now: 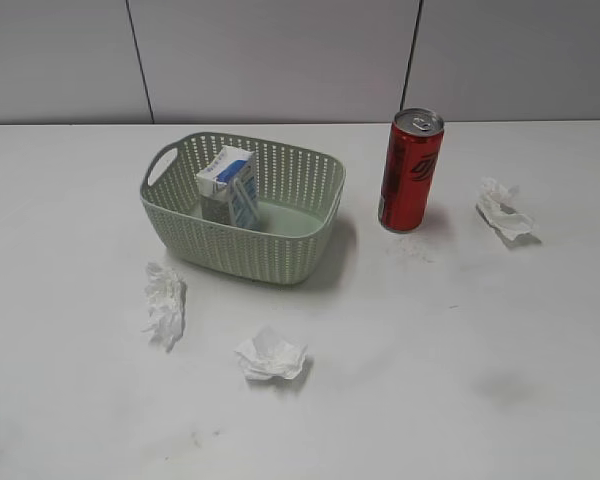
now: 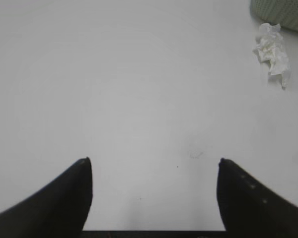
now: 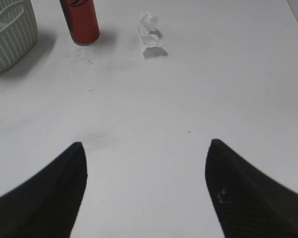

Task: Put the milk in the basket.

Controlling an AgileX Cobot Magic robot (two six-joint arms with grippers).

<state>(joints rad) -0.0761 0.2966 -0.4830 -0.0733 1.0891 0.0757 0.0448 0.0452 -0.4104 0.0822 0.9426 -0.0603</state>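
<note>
The milk (image 1: 228, 186), a small white carton with blue panels, stands inside the pale green basket (image 1: 280, 255) on the white table. The basket's corner also shows in the left wrist view (image 2: 283, 12) and in the right wrist view (image 3: 10, 39). My left gripper (image 2: 153, 161) is open and empty over bare table, well away from the basket. My right gripper (image 3: 145, 144) is open and empty over bare table, to the right of the basket. Neither arm shows in the exterior view.
A red can (image 1: 411, 171) stands right of the basket and also shows in the right wrist view (image 3: 80, 20). Crumpled white tissues lie front left (image 1: 166, 303), front middle (image 1: 270, 356) and far right (image 1: 504, 209) of the basket.
</note>
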